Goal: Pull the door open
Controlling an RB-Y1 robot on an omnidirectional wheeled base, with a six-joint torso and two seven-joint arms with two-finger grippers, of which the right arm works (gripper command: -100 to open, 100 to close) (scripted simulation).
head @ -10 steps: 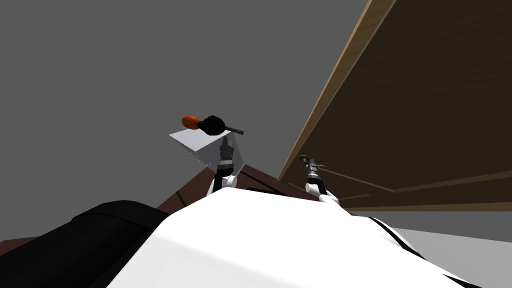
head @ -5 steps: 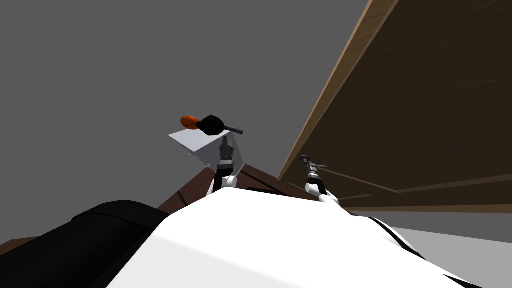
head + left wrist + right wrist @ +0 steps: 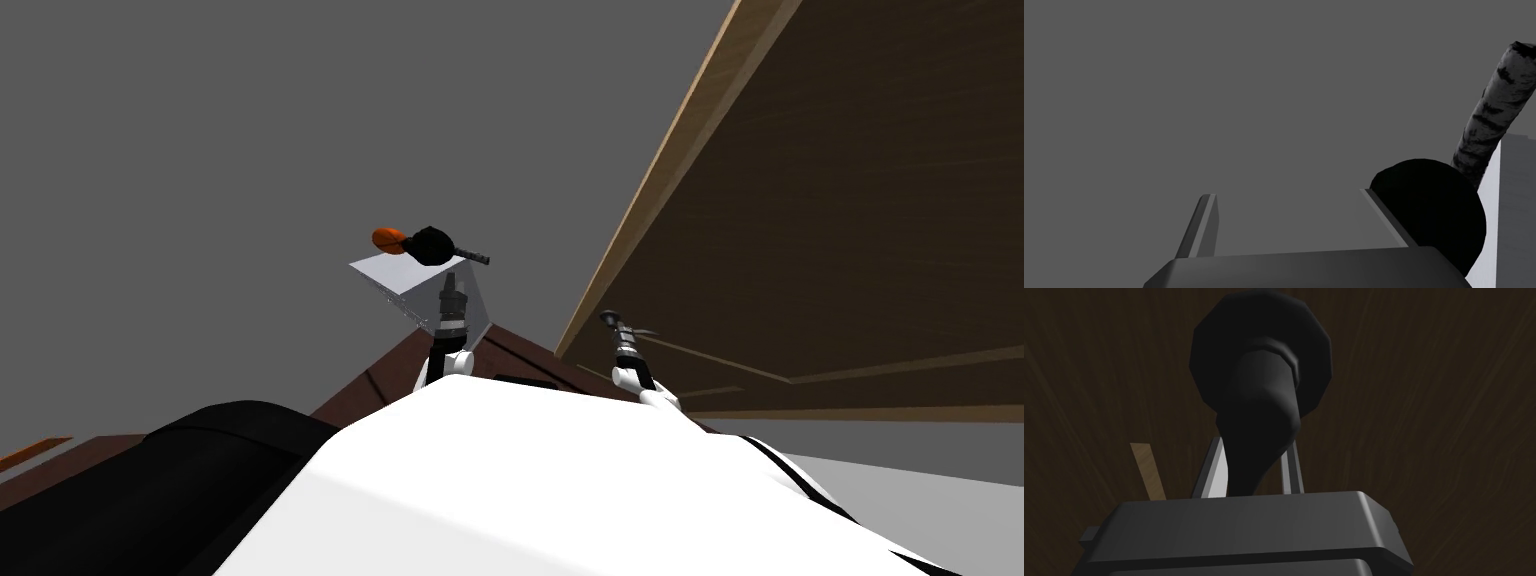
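Black handle (image 3: 1259, 388) points lengthwise into the right claw (image 3: 1254, 440), clamped

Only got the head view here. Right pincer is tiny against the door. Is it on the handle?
Observer: Yes. The right wrist view shows the right pincer shut on the black door handle, one finger pressing each side.
Operator: What's the handle mounted on?
Observer: A round black rose, flat against the dark brown door.
Operator: And the left pincer?
Observer: The left pincer is open with nothing in it. A black round object sits just beside one finger.
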